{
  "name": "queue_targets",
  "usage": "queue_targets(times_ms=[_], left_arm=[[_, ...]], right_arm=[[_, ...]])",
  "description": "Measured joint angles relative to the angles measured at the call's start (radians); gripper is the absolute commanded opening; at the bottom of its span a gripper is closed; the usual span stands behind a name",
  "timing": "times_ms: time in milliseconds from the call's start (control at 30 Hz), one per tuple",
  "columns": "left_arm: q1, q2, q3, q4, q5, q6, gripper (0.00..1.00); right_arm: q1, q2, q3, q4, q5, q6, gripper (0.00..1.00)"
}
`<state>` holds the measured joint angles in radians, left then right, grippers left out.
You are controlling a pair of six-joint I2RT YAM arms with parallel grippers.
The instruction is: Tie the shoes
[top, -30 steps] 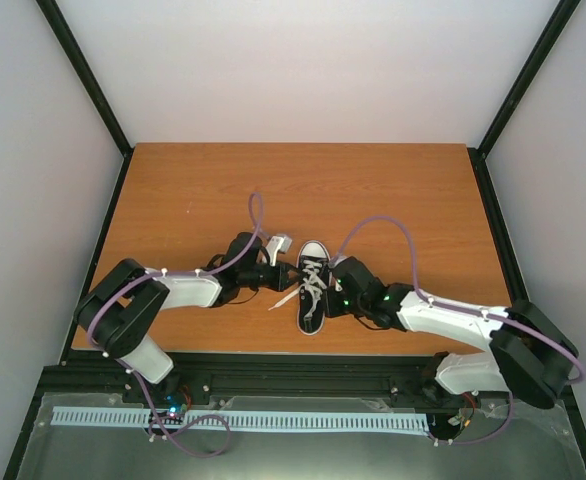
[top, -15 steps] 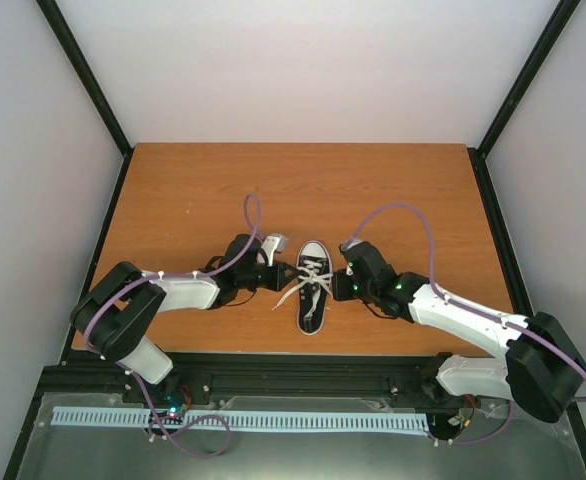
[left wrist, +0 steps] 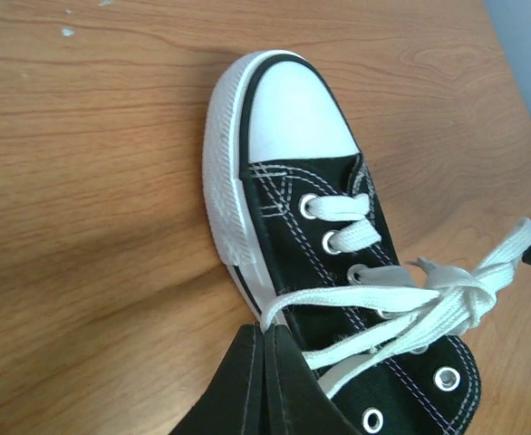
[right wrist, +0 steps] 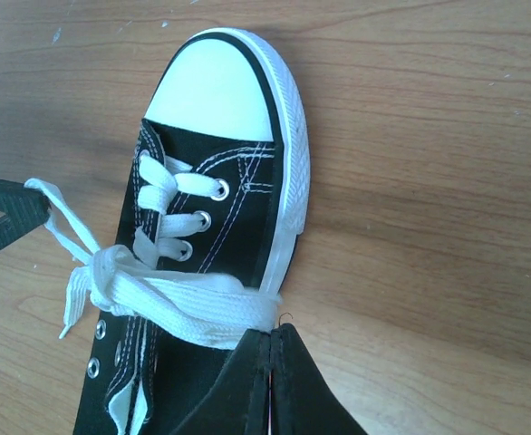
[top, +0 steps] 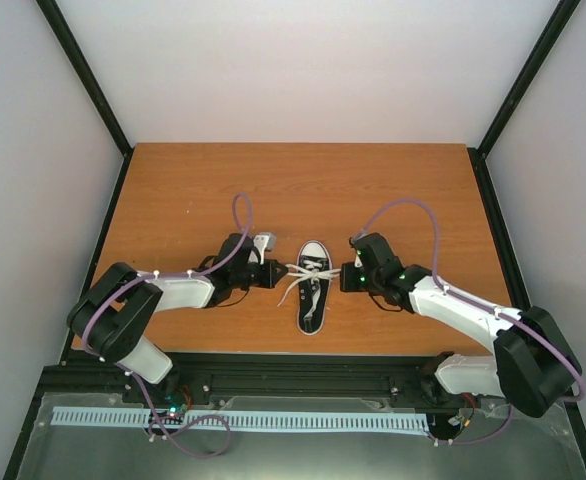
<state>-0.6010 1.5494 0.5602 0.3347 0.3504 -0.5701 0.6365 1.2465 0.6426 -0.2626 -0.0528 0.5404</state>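
One black sneaker [top: 313, 290] with a white toe cap sits near the middle of the table [top: 193, 190], between both grippers, toe pointing away from the arm bases. Its white laces [top: 308, 271] run out sideways from a crossing over the tongue. Left gripper [top: 277, 272] is pinched together on the strand at the shoe's left edge. Right gripper [top: 344, 278] is clamped on the wide strand at the right edge. I only see those pinches up close in the wrist views. Top view shows a loose lace end trailing toward the near edge, left of the shoe.
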Motion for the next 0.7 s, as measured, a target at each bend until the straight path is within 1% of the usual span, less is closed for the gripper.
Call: queue_targets(times_ms=[367,467,600,667,700], left_arm=[[0.017,0.007,0.0,-0.019,-0.001,-0.002,0.01],[0.019,0.017,0.0,-0.017,0.034,0.006,0.01],[0.019,0.039,0.001,-0.012,0.097,0.022,0.01],[0.019,0.043,0.002,-0.007,0.12,0.026,0.01],[0.019,0.045,0.003,-0.005,0.13,0.028,0.01]], right_arm=[[-0.045,0.01,-0.01,0.019,-0.047,-0.006,0.03],[-0.047,0.021,0.003,0.019,-0.081,-0.037,0.03],[-0.048,0.085,0.066,0.034,-0.124,-0.087,0.03],[-0.048,0.146,0.116,0.056,-0.15,-0.111,0.07],[-0.048,0.18,0.141,0.068,-0.166,-0.12,0.14]])
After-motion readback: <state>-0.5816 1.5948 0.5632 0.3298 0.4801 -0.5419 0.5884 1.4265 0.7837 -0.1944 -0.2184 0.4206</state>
